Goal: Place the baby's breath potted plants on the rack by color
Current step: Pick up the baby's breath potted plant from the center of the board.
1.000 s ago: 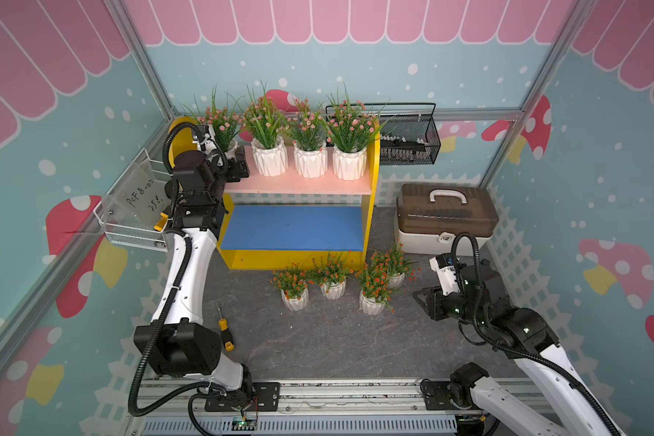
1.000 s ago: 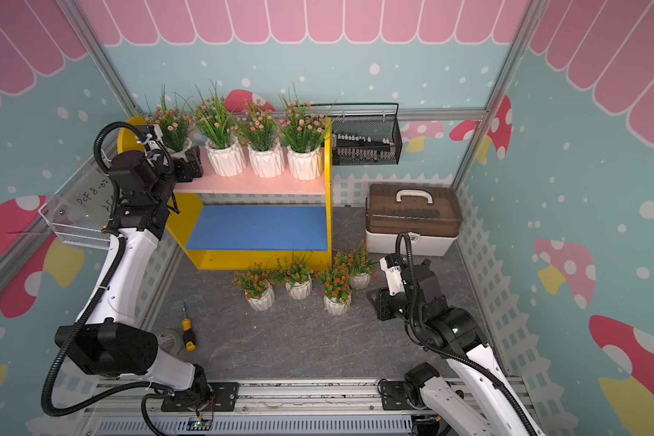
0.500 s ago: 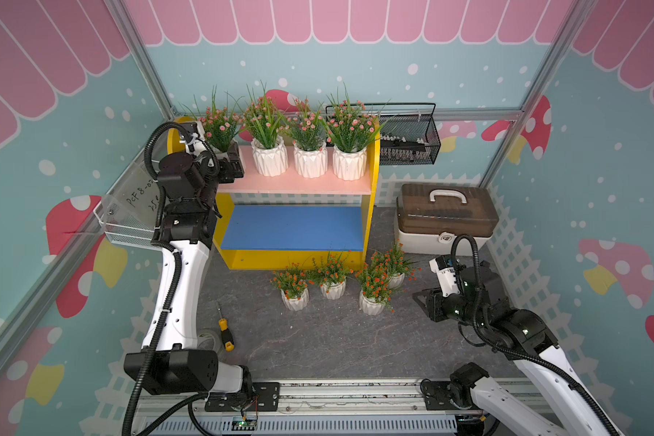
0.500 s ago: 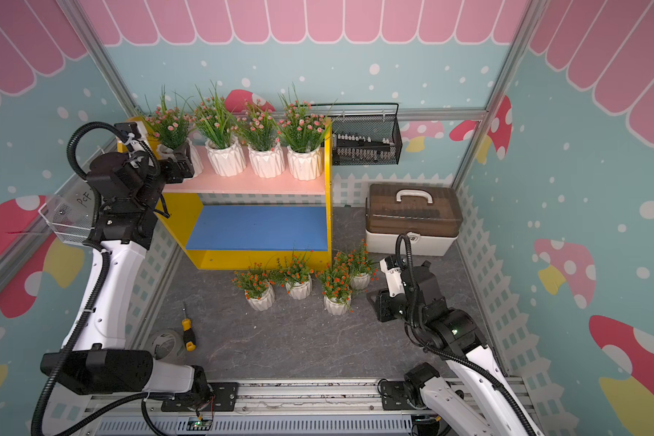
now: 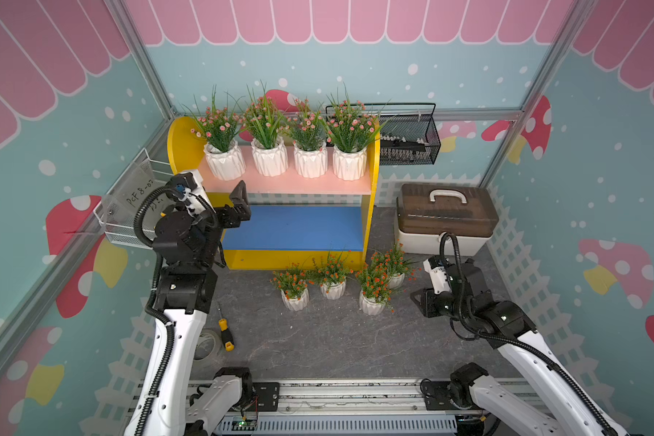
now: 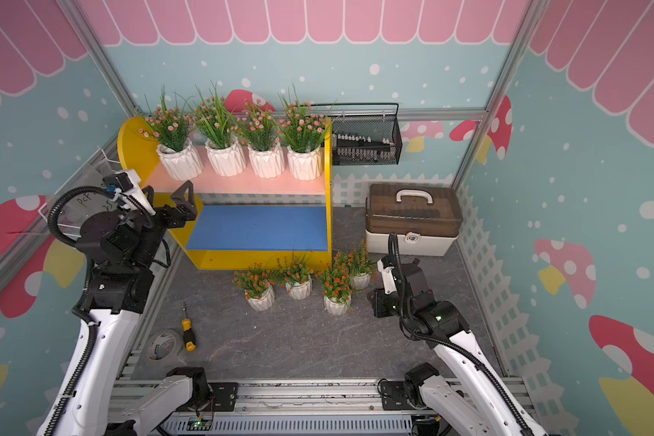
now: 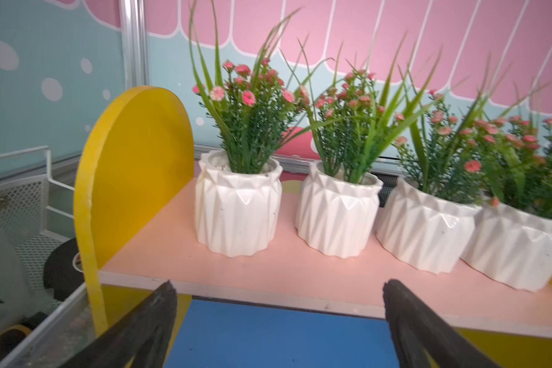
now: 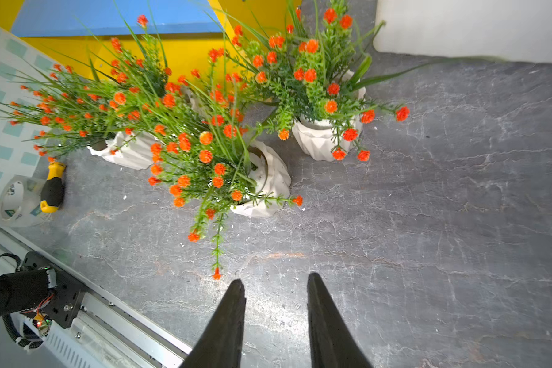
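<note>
The rack (image 5: 370,211) has yellow sides, a pink upper board (image 5: 287,185) and a blue lower board (image 5: 291,226). Several pink baby's breath potted plants (image 5: 269,158) (image 7: 238,213) stand in a row on the upper board. Several orange-red ones (image 5: 295,298) (image 8: 268,181) stand on the floor in front of the rack. My left gripper (image 5: 240,204) (image 7: 281,286) is open and empty, just in front of the rack's left end at the upper board's front edge. My right gripper (image 5: 416,300) (image 8: 275,279) hovers over bare floor right of the orange-red plants, jaws partly apart with nothing between them.
A black mesh basket (image 5: 408,143) hangs on the back wall right of the rack. A brown-lidded white box (image 5: 446,215) stands at the right. A white wire basket (image 5: 129,226) hangs on the left wall. A screwdriver (image 5: 226,332) and a tape roll (image 5: 204,345) lie front left.
My left gripper has drawn back from the leftmost pink plant on the upper board, staying open. The right arm has moved down a little.
</note>
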You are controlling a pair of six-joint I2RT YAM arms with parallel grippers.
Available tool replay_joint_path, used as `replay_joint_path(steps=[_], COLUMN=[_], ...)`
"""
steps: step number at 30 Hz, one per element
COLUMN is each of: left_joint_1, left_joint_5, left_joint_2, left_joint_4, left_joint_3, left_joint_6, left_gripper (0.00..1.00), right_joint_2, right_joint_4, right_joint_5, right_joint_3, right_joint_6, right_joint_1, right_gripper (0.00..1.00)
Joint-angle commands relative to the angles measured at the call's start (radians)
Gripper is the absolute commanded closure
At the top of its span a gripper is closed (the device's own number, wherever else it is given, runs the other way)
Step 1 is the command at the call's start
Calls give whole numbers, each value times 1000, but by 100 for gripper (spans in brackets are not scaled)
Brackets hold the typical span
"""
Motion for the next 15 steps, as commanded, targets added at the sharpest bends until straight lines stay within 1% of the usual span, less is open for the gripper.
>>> replay_joint_path(steps=[1, 6, 9, 11, 15], left_joint_1=[-77, -188, -274, -355, -541], left_joint_5=[-27, -39, -38, -39, -129], left_joint_2=[-65, -124, -133, -127, -103], left_joint_4=[33, 20, 27, 40, 52], left_joint_3=[-59, -165, -233, -273, -334], left_joint_6=[-19, -32, -50, -48, -22], left_gripper=[1, 1, 1, 1, 1], right_joint_2=[2, -1, 6, 6, 23], right_joint_4=[57, 106, 132, 145, 205], right_joint_5=[-8, -19, -9, 15, 3], right_joint_3=[-33, -100, -142, -164, -215], right_joint_6=[-11, 19, 39, 49, 79], right_joint_1=[-11, -16, -16, -16, -16], right_gripper=[68, 68, 68, 68, 68])
